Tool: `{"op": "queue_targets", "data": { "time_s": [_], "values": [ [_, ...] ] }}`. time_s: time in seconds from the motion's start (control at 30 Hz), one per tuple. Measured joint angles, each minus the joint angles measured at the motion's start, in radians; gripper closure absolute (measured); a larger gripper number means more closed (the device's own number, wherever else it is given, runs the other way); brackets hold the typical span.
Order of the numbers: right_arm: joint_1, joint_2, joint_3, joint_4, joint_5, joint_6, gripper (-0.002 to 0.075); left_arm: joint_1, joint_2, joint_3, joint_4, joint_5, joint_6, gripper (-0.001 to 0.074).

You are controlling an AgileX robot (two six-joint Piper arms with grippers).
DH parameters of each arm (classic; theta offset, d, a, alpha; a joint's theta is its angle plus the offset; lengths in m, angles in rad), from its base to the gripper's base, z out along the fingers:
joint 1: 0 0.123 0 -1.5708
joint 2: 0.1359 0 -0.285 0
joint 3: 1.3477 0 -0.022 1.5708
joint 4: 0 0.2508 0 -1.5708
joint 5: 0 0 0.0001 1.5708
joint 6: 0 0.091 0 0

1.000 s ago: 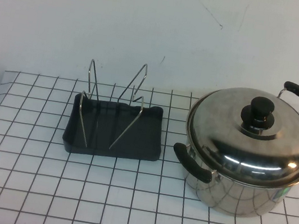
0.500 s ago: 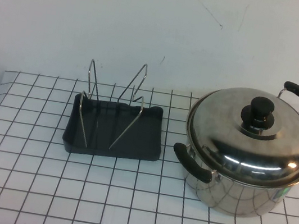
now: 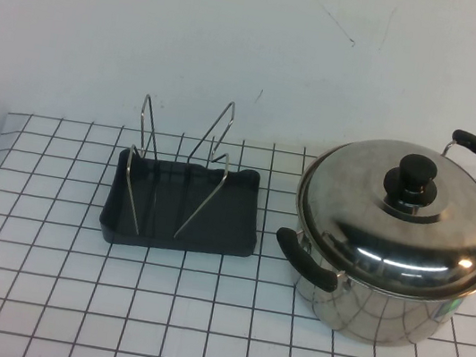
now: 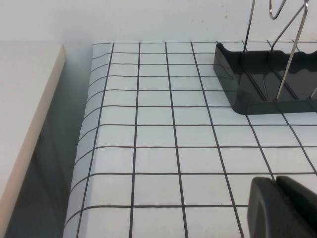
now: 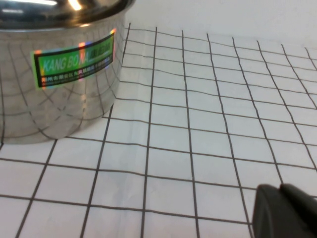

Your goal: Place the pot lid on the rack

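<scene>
The shiny domed pot lid [image 3: 369, 208] with a black knob [image 3: 412, 177] sits on the steel pot [image 3: 372, 304] at the right of the table. The black rack [image 3: 182, 201] with silver wire uprights stands empty at centre left; it also shows in the left wrist view [image 4: 257, 84]. Neither arm shows in the high view. My left gripper [image 4: 275, 182] hangs shut and empty over the cloth, near the rack's side. My right gripper [image 5: 279, 189] hangs shut and empty over the cloth beside the pot's wall [image 5: 54, 94].
The table is covered by a white cloth with a black grid [image 3: 198, 317]. Its left edge drops off beside a pale counter [image 4: 25, 124]. A white wall rises behind the table. The pot has two black handles [image 3: 305, 258].
</scene>
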Motion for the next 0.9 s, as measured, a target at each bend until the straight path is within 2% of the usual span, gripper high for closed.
{"op": "queue_targets", "data": {
  "time_s": [0.9],
  "values": [
    [0.029, 0.000, 0.000, -0.002, 0.000, 0.000, 0.0728, 0.000, 0.000, 0.000, 0.002, 0.000, -0.001, 0.0737]
  ]
}}
